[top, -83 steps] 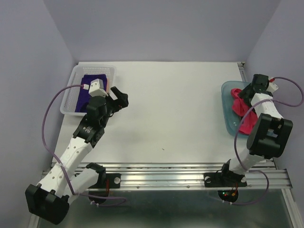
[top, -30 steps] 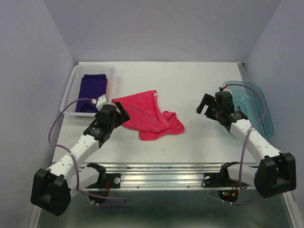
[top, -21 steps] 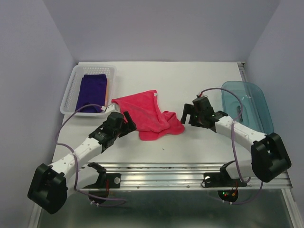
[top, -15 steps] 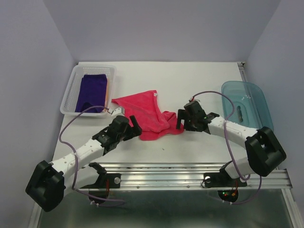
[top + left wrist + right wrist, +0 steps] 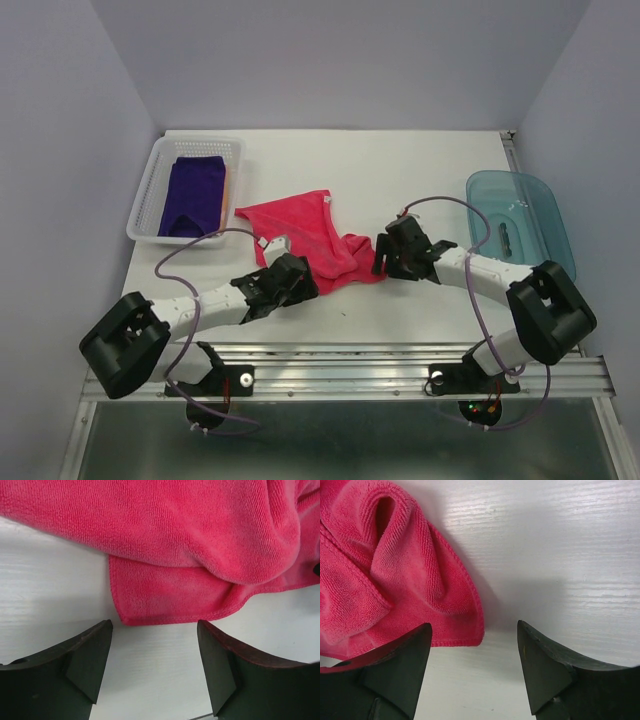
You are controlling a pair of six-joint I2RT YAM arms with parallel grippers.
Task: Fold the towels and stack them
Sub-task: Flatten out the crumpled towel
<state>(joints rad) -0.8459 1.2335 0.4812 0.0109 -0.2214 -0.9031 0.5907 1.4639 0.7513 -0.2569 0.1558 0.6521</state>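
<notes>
Pink-red towel (image 5: 305, 240) lies crumpled on the table (image 5: 420, 170), mid-scene, w/ its right end bunched in folds. It isn't flat yet, so no fold can start.

Left gripper (image 5: 153, 626) is low at the towel's near-left corner, fingers spread wide w/ nothing between them. The hem corner sits just beyond the tips, prob lined up for a pinch.

Right gripper (image 5: 473, 626) is low at the near-right corner, also spread and empty. That corner lies about centred in the gap.

One arm per corner makes sense: I judge the plan is to grab both near corners and pull the cloth out flat.

Dark purple towel (image 5: 195, 190) sits folded in the clear basket (image 5: 145, 200) at far left. An orange towel (image 5: 228, 185) shows as a sliver beside it; can't tell how it's folded. Teal tub (image 5: 475, 200) is at right, apart from the cloth.

Risk: the layered right end may give a two-layer pinch.
</notes>
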